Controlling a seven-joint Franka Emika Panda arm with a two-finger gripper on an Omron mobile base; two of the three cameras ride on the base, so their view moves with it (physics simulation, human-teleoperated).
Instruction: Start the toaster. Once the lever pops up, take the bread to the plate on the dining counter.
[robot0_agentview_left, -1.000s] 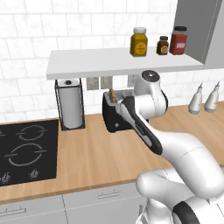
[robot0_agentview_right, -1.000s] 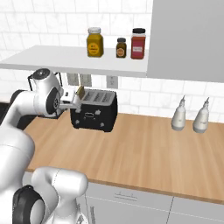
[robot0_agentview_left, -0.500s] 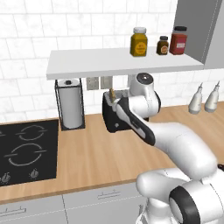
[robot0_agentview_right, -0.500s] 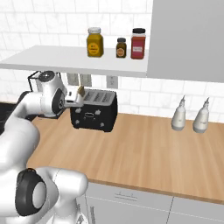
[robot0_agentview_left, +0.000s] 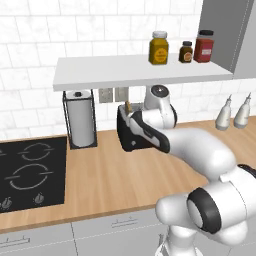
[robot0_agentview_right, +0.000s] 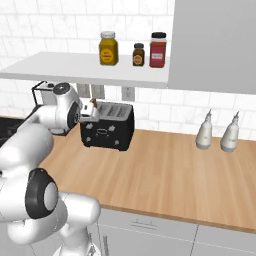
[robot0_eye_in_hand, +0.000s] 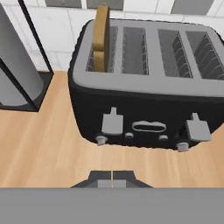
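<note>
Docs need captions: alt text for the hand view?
A black four-slot toaster on a wood counter, one bread slice upright in its leftmost slot. The shut gripper sits in front of its two grey levers.

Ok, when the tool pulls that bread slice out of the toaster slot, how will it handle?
The bread is thin and stands upright supported by the slot, so probably stiff and light. Its narrow edge suggests it could crumble or snap under a hard pinch. It sits in the toaster's leftmost slot beside wire guides, so it may snag if pulled at an angle.
</note>
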